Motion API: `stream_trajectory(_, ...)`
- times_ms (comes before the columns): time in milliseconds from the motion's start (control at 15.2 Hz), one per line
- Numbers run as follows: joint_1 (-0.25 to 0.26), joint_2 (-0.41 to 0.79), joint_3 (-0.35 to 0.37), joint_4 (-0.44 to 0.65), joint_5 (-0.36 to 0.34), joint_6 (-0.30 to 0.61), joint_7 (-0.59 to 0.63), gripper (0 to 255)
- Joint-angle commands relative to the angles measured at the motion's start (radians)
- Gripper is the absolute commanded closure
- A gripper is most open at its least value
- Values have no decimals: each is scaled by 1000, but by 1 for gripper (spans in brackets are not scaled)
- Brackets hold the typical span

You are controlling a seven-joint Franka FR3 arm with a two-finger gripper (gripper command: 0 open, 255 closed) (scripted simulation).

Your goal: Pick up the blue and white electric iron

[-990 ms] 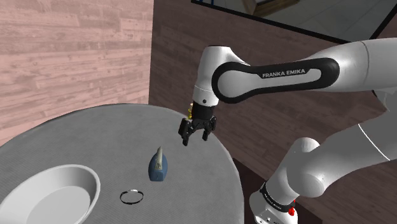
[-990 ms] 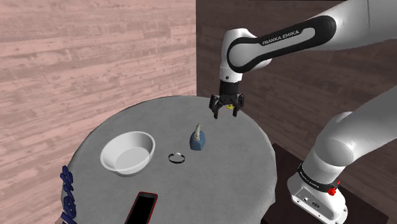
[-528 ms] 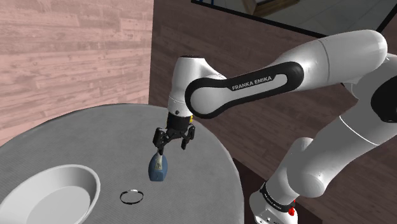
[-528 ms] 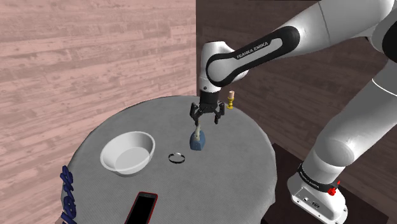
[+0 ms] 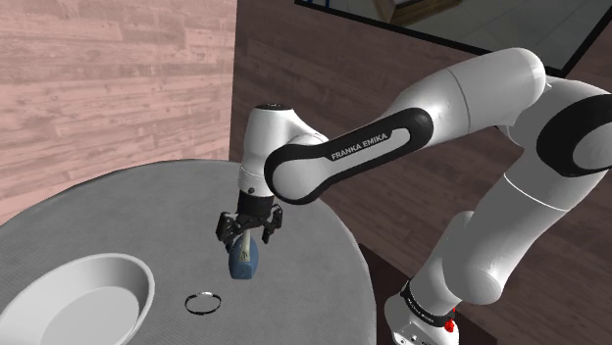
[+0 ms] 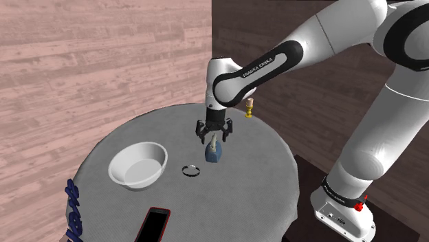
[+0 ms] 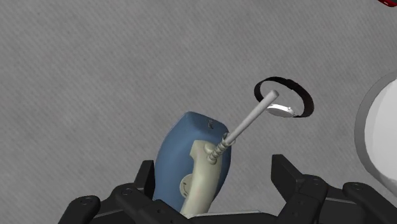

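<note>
The iron (image 5: 242, 261) has a blue body, an off-white handle and a stiff pale cord stub, and it rests on the round grey table (image 5: 147, 196). My gripper (image 5: 243, 235) hangs open just above it, fingers pointing down. Seen from the second exterior view, the gripper (image 6: 214, 137) sits right over the iron (image 6: 214, 154). In the wrist view the iron (image 7: 188, 153) lies between the spread fingers of the gripper (image 7: 216, 175), nearer one finger (image 7: 146, 180). Neither finger visibly touches it.
A white bowl (image 5: 78, 294) sits near the iron, and a thin black ring (image 5: 202, 303) lies between them. A small yellow candlestick with a tan candle (image 6: 249, 107) stands near the far table edge. A red-rimmed black phone (image 6: 155, 223) and a blue object (image 6: 72, 206) lie at the near edge.
The arm has swung toward the shoulder view's left and come down, bringing the gripper from beside the table edge to just above the iron. The fingers stayed open.
</note>
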Motion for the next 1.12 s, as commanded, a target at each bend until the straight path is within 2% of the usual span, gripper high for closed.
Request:
stream_trajectory(0, 0, 21, 1, -9, -6, 29, 0, 0)
stream_trajectory(198, 1, 35, 2, -17, -10, 51, 1, 0)
stream_trajectory(264, 1, 34, 1, -17, -9, 50, 0, 255)
stream_trajectory(858, 1, 35, 2, -17, -10, 51, 1, 255)
stream_trajectory(1056, -1, 8, 0, -1, -3, 9, 0, 255)
